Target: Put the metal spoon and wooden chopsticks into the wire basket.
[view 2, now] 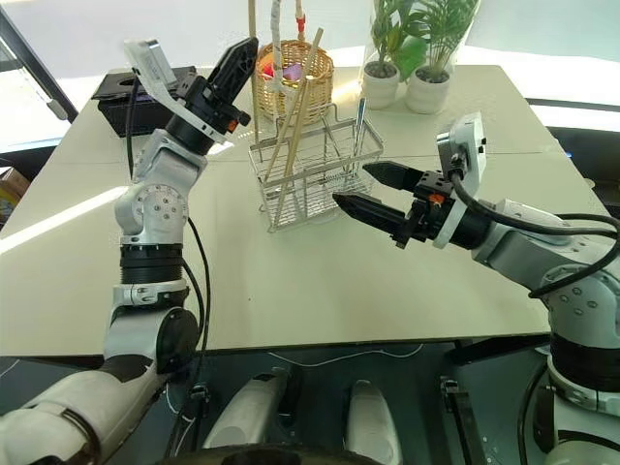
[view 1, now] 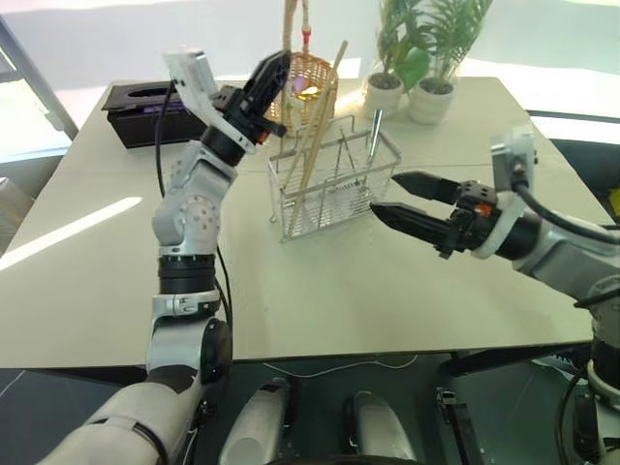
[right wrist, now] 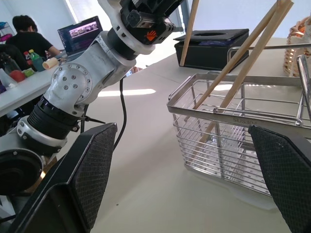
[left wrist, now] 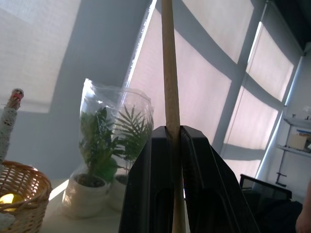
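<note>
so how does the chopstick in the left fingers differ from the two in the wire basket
The chopstick pinched by the left gripper stands nearly upright, raised over the wire basket with its lower end near the rim; the two chopsticks in the basket lean at a slant. The held one is gripped partway along its length; the two rest loose against the wires. All three are pale, thin wooden sticks.

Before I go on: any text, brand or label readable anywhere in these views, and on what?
None can be read for certain.
Wire basket: faint embossed lettering on the front rim bar, too faint to read.
Laptop screen behind the table: picture showing, text too small to read.
Black box, plant pots, wicker basket: no lettering visible.
</note>
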Tool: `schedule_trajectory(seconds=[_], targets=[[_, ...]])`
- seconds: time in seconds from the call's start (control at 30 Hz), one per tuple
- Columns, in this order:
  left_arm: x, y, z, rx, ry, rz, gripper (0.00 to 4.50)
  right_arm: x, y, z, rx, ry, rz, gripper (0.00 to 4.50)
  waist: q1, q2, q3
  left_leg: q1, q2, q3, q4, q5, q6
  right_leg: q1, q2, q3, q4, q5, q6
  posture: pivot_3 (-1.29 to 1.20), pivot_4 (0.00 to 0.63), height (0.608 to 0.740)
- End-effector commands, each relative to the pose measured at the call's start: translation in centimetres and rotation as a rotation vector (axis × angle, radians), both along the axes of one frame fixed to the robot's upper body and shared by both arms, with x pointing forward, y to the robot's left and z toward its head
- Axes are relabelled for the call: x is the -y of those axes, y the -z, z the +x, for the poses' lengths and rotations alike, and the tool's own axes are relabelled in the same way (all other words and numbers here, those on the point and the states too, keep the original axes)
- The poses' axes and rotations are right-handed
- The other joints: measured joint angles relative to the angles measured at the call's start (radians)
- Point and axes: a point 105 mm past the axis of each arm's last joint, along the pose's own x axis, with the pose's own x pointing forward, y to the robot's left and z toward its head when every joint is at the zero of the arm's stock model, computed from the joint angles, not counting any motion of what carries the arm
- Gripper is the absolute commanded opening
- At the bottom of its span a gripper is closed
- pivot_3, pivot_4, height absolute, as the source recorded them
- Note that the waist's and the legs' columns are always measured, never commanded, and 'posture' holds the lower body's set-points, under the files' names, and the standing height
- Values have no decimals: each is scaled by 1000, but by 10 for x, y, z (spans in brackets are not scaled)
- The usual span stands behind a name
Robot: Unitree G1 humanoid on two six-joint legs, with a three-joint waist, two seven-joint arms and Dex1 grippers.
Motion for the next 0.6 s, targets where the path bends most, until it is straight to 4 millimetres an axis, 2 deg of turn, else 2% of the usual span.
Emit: schedule_trajectory(seconds=[0.03, 0.23, 0.6], targets=[[16, -2, -13, 41, 61, 20, 89, -1, -12, -6, 69, 3, 27, 4500, 0, 0, 0, 0, 0, 0, 0, 0, 0, 0, 0, 0, 0, 0, 0, 0, 150, 740], [28, 20, -12, 7, 64, 69, 89, -1, -13, -5, 75, 9, 38, 4500, 0, 0, 0, 0, 0, 0, 0, 0, 0, 0, 0, 0, 0, 0, 0, 0, 150, 740], [24, 38, -8, -6, 4, 87, 89, -2, -15, -3, 86, 14, 56, 4500, 1, 0, 0, 0, 0, 0, 0, 0, 0, 0, 0, 0, 0, 0, 0, 0, 150, 740]])
